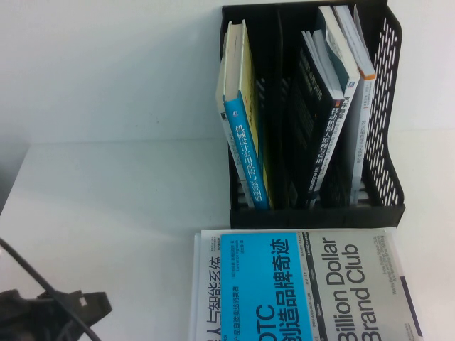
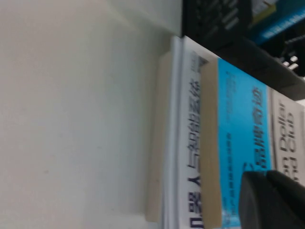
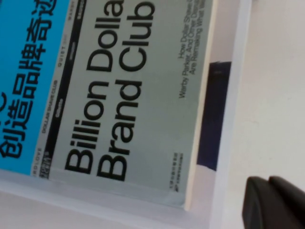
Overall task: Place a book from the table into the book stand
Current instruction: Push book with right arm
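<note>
The book, half bright blue and half white with "Billion Dollar Brand Club" on it, lies flat on the table in front of the book stand. It rests on a larger white book. My left gripper is shut and empty, over bare table to the left of the books. My left arm shows at the near left of the high view. My right gripper is shut and empty, over bare table beside the right edge of the book. It is out of the high view.
The black stand holds a yellow book with a blue spine in its left slot and several books, one black, further right. The white book's edge juts out past the top book.
</note>
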`<control>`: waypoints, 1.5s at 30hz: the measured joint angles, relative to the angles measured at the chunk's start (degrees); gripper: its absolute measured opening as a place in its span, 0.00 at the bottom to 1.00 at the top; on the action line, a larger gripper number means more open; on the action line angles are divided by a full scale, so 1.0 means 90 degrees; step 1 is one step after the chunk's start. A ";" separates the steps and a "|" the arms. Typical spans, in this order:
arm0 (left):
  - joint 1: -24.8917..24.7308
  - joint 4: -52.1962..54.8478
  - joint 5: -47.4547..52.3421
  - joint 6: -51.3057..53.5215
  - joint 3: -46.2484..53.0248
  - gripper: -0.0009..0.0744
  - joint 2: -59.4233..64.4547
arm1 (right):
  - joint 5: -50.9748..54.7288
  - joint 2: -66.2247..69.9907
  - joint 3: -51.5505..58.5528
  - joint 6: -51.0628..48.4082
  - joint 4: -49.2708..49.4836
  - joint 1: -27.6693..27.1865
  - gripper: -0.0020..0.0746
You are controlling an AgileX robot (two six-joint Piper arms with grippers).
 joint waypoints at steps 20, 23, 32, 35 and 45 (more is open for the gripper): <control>0.0000 -0.3905 0.0067 0.3735 0.0000 0.01 0.2058 | -0.0408 0.3748 -0.1119 -0.1084 0.1506 0.0274 0.02; 0.0000 -0.3921 0.0067 0.3742 0.0000 0.01 0.2058 | -0.0520 0.3865 -0.1119 -0.1281 0.1610 0.0554 0.02; 0.0000 -0.4020 0.0067 0.3693 0.0000 0.17 0.2058 | -0.1061 0.3877 -0.1119 -0.1336 0.1772 0.1089 0.02; 0.0000 -0.4041 0.0087 0.3683 0.0000 0.39 0.2068 | -0.1206 0.3877 -0.1119 -0.1336 0.1811 0.1250 0.02; 0.0000 -0.3974 0.0261 0.3726 -0.0083 0.66 0.2331 | -0.2046 0.3903 -0.1119 -0.1349 0.1917 0.2168 0.02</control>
